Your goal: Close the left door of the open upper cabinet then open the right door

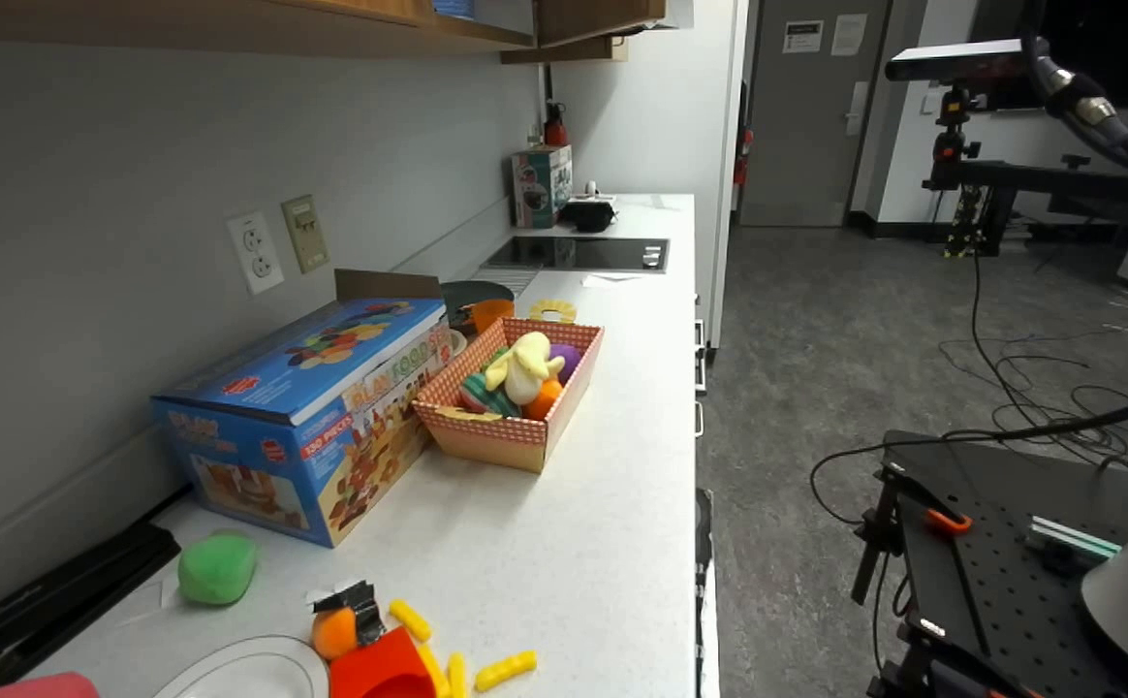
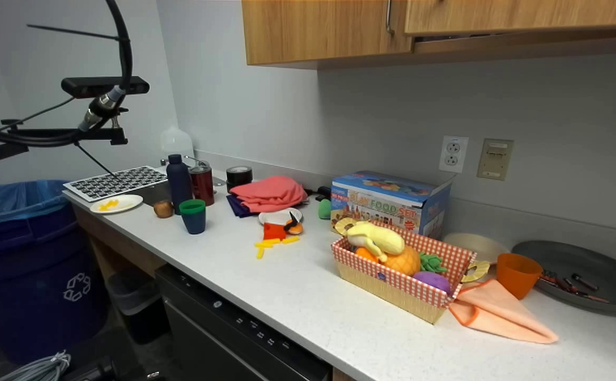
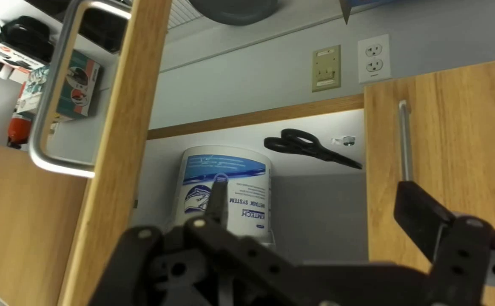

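Fingers (image 3: 422, 216) noted apart, before upper cabinet (image 3: 251, 118). Left door (image 3: 456, 148) found shut. Right door (image 3: 120, 157) found open, left of fingers in wrist view, long edge near-upright there, handle (image 3: 52, 87) turned away. Task judged near completion; wider push from inner side possibly needed.

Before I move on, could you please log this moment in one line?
Upper cabinet; left door: shut; right door: open; inside: Kimtech tub, black scissors; gripper: open, holding nothing
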